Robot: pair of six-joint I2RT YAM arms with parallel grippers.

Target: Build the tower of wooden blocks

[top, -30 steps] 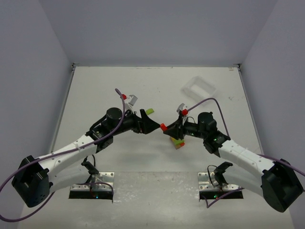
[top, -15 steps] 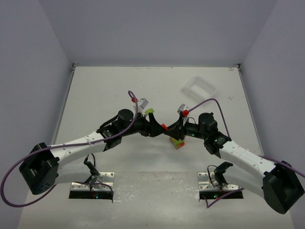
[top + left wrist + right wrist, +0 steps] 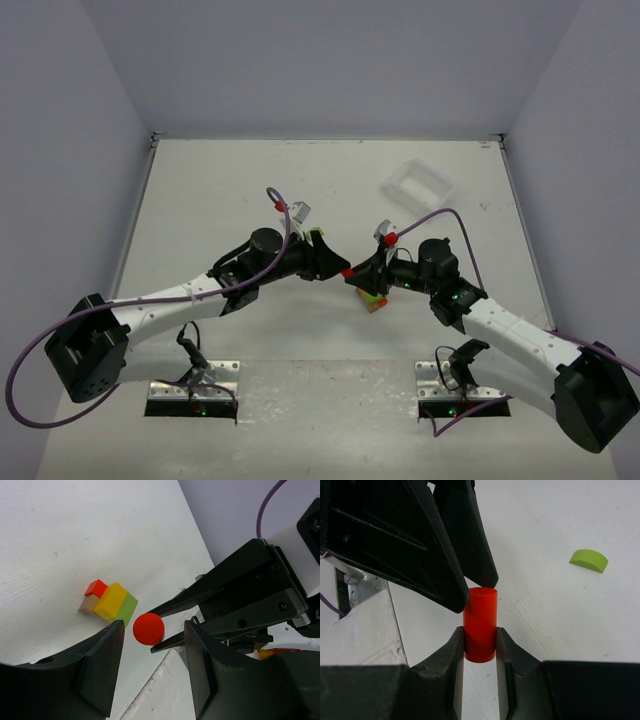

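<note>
My right gripper (image 3: 480, 632) is shut on a red cylinder (image 3: 480, 625) and holds it in the air, seen at the centre of the top view as the cylinder (image 3: 347, 272). My left gripper (image 3: 153, 626) faces it end-on. Its jaws stand on either side of the cylinder (image 3: 148, 628), with a gap showing on each side. The black left fingers (image 3: 420, 545) reach over the cylinder's far end. Below lies the small wood block tower (image 3: 112, 602) of red, tan, yellow and green blocks, under the right gripper (image 3: 358, 274) as the tower (image 3: 374, 298).
A green half-round block (image 3: 589, 560) lies alone on the table beyond the grippers. A white plastic tray (image 3: 417, 181) sits at the back right. The table's near edge and both arm mounts are below the grippers.
My left arm has swung right to the cylinder, and its jaws have narrowed from wide open to either side of it. The right gripper has kept its grip and barely moved.
</note>
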